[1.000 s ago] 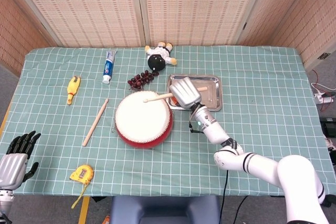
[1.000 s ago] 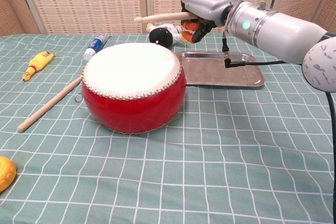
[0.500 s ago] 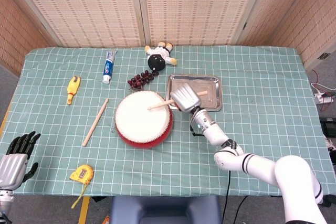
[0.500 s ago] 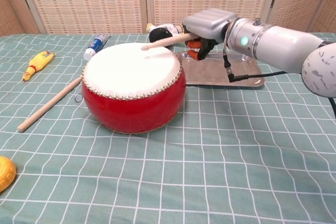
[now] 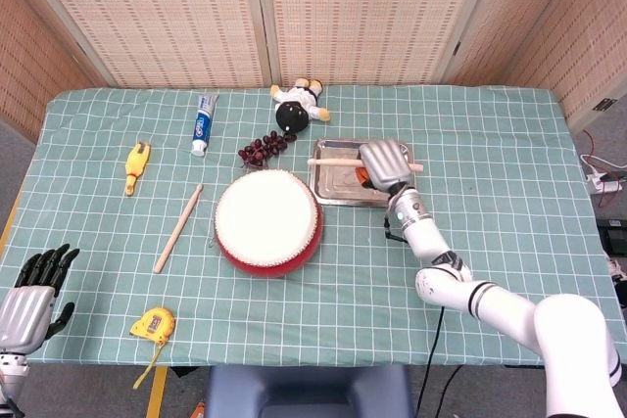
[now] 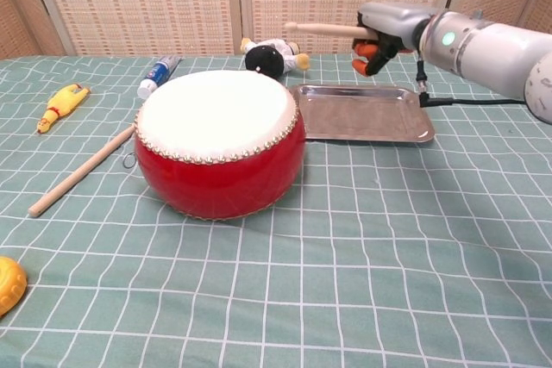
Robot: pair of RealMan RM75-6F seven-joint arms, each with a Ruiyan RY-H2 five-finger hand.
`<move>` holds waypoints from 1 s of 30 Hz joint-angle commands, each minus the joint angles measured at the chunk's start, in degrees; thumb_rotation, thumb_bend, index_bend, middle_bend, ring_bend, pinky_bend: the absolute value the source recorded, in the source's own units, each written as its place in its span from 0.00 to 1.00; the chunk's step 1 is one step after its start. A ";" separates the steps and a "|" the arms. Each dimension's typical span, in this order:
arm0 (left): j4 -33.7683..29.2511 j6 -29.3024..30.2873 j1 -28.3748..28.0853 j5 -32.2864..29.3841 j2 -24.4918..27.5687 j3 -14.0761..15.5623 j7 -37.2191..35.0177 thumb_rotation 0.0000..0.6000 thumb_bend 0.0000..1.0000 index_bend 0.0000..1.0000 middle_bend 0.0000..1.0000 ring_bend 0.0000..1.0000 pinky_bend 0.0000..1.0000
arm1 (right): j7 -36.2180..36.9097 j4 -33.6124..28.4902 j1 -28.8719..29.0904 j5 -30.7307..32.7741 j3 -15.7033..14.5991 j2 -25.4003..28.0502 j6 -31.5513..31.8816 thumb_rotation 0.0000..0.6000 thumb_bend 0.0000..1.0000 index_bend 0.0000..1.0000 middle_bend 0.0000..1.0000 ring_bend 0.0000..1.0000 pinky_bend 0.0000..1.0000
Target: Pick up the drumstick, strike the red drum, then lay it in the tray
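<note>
The drumstick (image 6: 323, 30) is a slim, pale wooden rod, probably light and stiff w/ a smooth finish, so it could roll or slide once let go. The right hand (image 6: 385, 28) grasps it near one end, which suits a low, level set-down. It hangs roughly level above the metal tray (image 6: 362, 131), right of centre in the chest view (clear of the tray floor). The red drum (image 6: 220, 157) sits left of centre. The left hand (image 5: 27, 293), lower left in the head view, holds nothing, fingers apart.

head overhead, chest low, both share drum (image 5: 267, 220)
</note>
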 commanded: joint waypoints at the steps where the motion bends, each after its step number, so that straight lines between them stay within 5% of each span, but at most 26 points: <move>1: -0.33 0.05 0.06 -0.13 0.22 -0.03 0.26 1.00 0.34 0.00 0.00 0.00 0.03 | 6.47 9.82 -0.39 1.51 -0.03 -4.54 -6.39 1.00 0.50 1.00 0.98 0.96 1.00; 9: -1.19 -0.32 -0.07 -0.48 0.50 -0.07 1.06 1.00 0.34 0.00 0.00 0.00 0.03 | 14.92 23.57 2.09 -1.89 0.36 -11.55 -11.01 1.00 0.45 0.98 0.86 0.81 0.92; 24: -1.39 -1.13 -0.29 -1.27 0.49 -0.15 1.64 1.00 0.34 0.00 0.00 0.00 0.03 | 27.01 37.38 5.94 -8.55 -0.43 -18.39 -18.13 1.00 0.23 0.39 0.38 0.29 0.38; 30: -1.25 -1.04 -0.25 -1.26 0.52 -0.15 1.45 1.00 0.34 0.00 0.00 0.00 0.03 | 30.76 36.45 5.39 -11.13 -0.99 -17.08 -16.08 1.00 0.22 0.34 0.35 0.25 0.35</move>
